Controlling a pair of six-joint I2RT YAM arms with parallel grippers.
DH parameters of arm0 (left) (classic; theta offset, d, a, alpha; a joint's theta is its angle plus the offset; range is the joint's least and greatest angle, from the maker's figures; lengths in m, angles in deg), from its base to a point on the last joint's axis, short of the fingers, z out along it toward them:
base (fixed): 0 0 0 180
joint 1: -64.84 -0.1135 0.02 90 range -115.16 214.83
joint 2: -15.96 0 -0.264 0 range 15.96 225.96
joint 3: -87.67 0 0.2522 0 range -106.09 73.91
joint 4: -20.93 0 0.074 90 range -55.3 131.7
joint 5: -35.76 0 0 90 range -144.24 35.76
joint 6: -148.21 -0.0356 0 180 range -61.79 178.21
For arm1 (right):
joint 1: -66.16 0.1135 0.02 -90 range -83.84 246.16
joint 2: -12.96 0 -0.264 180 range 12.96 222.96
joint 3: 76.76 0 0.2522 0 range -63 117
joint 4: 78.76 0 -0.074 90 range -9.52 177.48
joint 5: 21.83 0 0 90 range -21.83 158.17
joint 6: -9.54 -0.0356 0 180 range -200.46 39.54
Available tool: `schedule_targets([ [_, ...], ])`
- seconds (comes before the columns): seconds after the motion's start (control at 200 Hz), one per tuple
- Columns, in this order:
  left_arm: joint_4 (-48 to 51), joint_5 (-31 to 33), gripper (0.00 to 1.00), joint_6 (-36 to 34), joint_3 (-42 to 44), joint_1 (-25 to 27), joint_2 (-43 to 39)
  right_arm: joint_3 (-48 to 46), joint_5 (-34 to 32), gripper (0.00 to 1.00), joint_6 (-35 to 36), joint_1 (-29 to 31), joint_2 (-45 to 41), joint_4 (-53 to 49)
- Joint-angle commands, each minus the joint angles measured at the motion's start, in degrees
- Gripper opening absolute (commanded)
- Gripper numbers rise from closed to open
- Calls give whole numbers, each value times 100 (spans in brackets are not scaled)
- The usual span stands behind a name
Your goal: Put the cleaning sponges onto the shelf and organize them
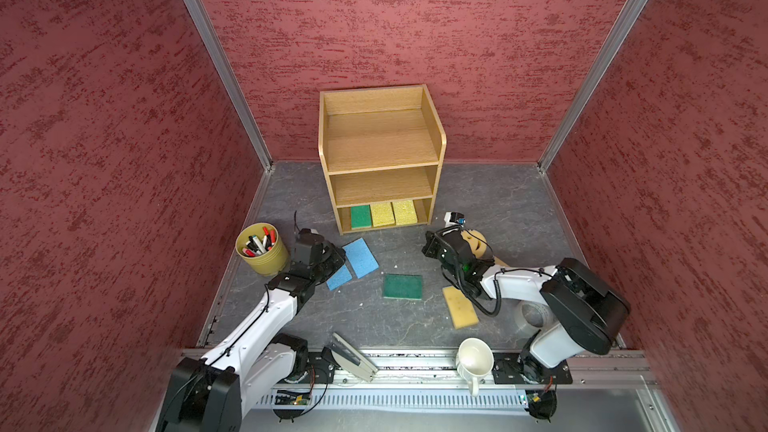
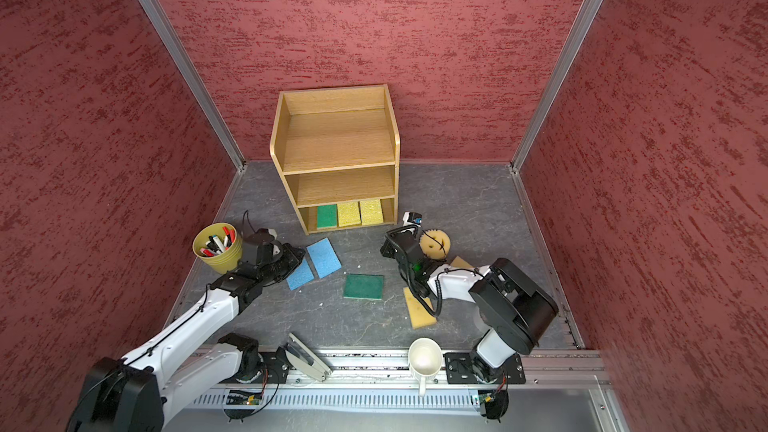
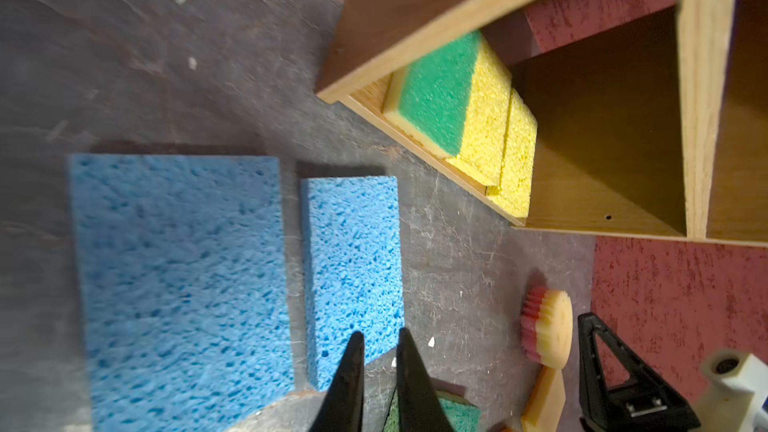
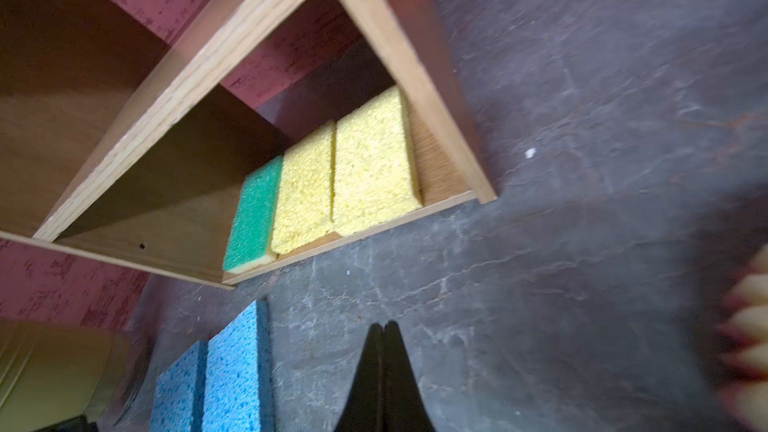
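Observation:
The wooden shelf (image 1: 380, 147) (image 2: 336, 147) stands at the back. Its bottom tier holds a green sponge (image 1: 360, 216) and two yellow sponges (image 1: 382, 214) (image 4: 374, 168). Two blue sponges (image 1: 360, 257) (image 1: 338, 277) lie in front of it. My left gripper (image 1: 340, 257) (image 3: 382, 336) is part open above the near corner of a blue sponge (image 3: 353, 268). On the floor are a green sponge (image 1: 402, 286), a tan sponge (image 1: 459, 307) and a round smiley sponge (image 2: 434, 245). My right gripper (image 1: 427, 245) (image 4: 384, 324) is shut and empty beside the smiley sponge.
A yellow pen cup (image 1: 262, 255) stands close behind my left arm. A white mug (image 1: 473, 357), a tape roll (image 1: 534, 317) and a grey stapler-like tool (image 1: 353, 357) sit near the front rail. Red walls enclose the floor on three sides.

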Motion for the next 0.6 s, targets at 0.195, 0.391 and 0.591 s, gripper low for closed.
schedule_targets([
  [0.195, -1674, 3340, 24, -972, -426, 2526, 893, 140, 865, 1, 247, -451, -51, 96],
  [0.391, -1837, 3031, 29, -856, -994, 2632, 1571, 548, 1645, 3, 346, -446, 453, 92],
  [0.591, -1343, 3037, 31, -575, -1176, 2656, 1529, 862, 1990, 3, 349, -326, 1072, 137],
])
